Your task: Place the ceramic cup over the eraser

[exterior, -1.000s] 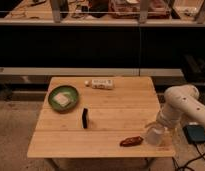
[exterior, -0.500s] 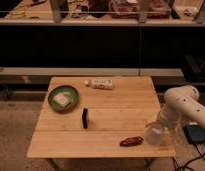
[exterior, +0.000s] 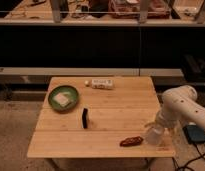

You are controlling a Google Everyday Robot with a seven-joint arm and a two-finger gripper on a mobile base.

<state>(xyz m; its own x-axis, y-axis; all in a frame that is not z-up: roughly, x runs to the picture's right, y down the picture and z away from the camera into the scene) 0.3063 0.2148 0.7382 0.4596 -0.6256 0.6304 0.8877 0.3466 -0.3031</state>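
The eraser (exterior: 85,118) is a small black block standing upright near the middle of the wooden table (exterior: 111,100). The ceramic cup (exterior: 153,135) is a pale tapered shape near the table's front right corner. My gripper (exterior: 157,128) is at the cup, at the end of the white arm (exterior: 182,106) that reaches in from the right. The cup and gripper are well to the right of the eraser.
A green plate (exterior: 63,97) with a pale piece on it sits at the left. A white printed bottle with a round cap lies at the back edge. A reddish-brown elongated object (exterior: 131,141) lies just left of the cup.
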